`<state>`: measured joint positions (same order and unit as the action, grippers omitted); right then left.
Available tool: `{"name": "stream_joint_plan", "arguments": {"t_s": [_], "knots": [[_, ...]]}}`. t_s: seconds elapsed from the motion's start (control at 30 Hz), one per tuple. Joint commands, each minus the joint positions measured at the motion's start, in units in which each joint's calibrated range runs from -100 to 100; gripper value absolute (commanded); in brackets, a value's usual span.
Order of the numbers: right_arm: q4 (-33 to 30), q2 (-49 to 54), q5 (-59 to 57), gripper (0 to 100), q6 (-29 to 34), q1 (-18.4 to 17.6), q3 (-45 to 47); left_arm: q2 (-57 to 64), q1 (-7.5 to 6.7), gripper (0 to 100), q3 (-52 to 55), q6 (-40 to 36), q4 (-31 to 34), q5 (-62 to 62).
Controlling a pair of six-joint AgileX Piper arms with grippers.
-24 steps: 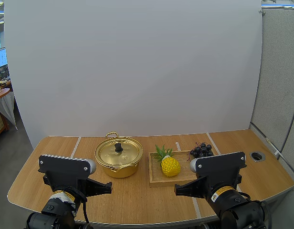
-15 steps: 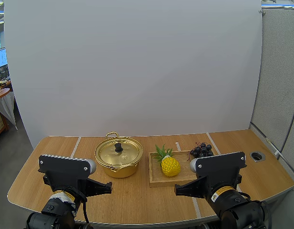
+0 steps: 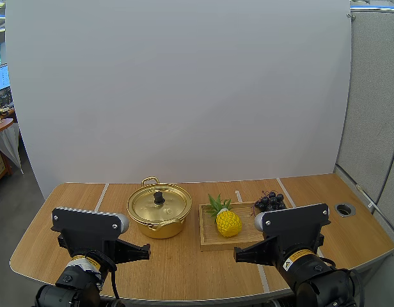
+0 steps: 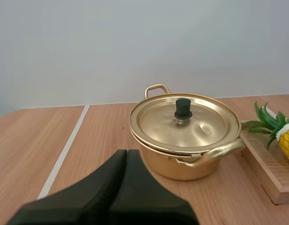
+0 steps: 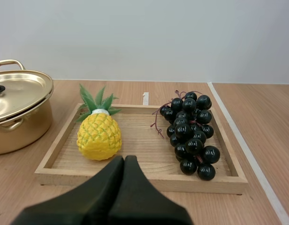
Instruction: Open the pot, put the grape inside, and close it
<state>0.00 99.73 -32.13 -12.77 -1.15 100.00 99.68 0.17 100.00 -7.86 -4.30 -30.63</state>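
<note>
Left gripper: two black fingers pressed together into one dark wedge, holding nothing, low over the table, pointing toward the pot and apart from it. Right gripper: fingers likewise closed flat against each other, empty, just before the near rim of the tray, touching none of its contents. Pot: gold-coloured metal, two loop handles, standing on the table to the left of the tray, near it but not touching. Lid: gold, slightly dented, seated on the pot, with a black knob upright at its centre. Tray: shallow, wooden, rectangular, lying flat on the table between the pot and a pale stripe in the tabletop. Grapes: one dark, near-black bunch with a reddish stem, lying in the right part of the tray beside its right wall, outside the pot. Pineapple: small, yellow, with a green crown, in the left part of the tray, apart from the grapes. In the high view the left gripper lies before the pot and the right gripper before the tray, both toward the near edge of the table.
</note>
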Motion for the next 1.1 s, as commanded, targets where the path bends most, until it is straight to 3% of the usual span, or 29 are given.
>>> {"name": "stream_joint_plan", "arguments": {"t_s": [0.0, 0.2, 0.6, 0.83, 1.07], "knots": [[-0.4, 0.3, 0.8, 0, 0.4, 0.2, 0.0, 0.3, -0.22, 0, 0.0, -0.7, -0.2, 1.2], [0.0, 0.3, 0.3, 0, 0.4, 0.2, -0.9, 0.3, -0.22, 0, -1.7, -0.7, 0.2, 1.3], [0.0, 0.3, -7.7, 0, 0.4, 0.2, -21.6, 0.3, -0.22, 0, -22.5, -0.6, 0.3, -5.1], [0.0, 0.3, -30.8, 0, 0.4, 0.2, -35.8, 0.3, -0.22, 0, -36.3, -0.6, 0.7, -17.2], [0.0, 0.3, -52.1, 0, 0.4, 0.2, -47.7, 0.3, -0.12, 0, -50.3, -0.2, 2.8, -46.4]]}}
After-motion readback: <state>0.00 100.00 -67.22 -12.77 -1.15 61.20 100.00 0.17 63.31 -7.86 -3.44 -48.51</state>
